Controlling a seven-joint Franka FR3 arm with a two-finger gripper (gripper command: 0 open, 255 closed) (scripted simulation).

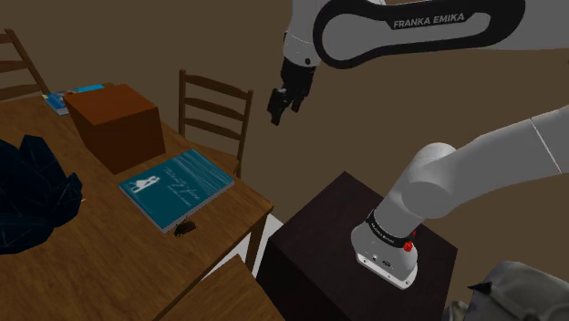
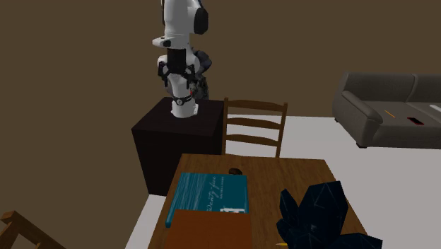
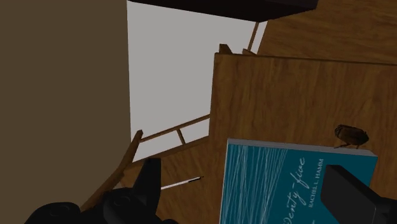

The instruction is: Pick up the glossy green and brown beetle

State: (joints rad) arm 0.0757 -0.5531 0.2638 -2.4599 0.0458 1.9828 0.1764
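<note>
While the all-black two-finger gripper (image 3: 242, 167) hangs up in the air with its fingers (image 3: 149, 184) spread wide and nothing pinched, the beetle's sitting on the table well below.

Looking down past the fingers, the first thing under them is a flat teal hardcover book (image 3: 280, 184) with white lettering, which spans most of the gap between the two tips. The small glossy dark-brown beetle (image 3: 351, 134) is out ahead of one fingertip, on the bare top of the brown wooden table (image 3: 286, 89) and just beside the book's edge. Out ahead of the other finger there's a brown wooden ladder-back chair (image 3: 172, 137) pushed up to the table's side. Farther from the fingers, past the book, a plain reddish-brown box (image 1: 114, 123) stands on the table, with a dark blue-black cluster of pointed crystals near it.
</note>
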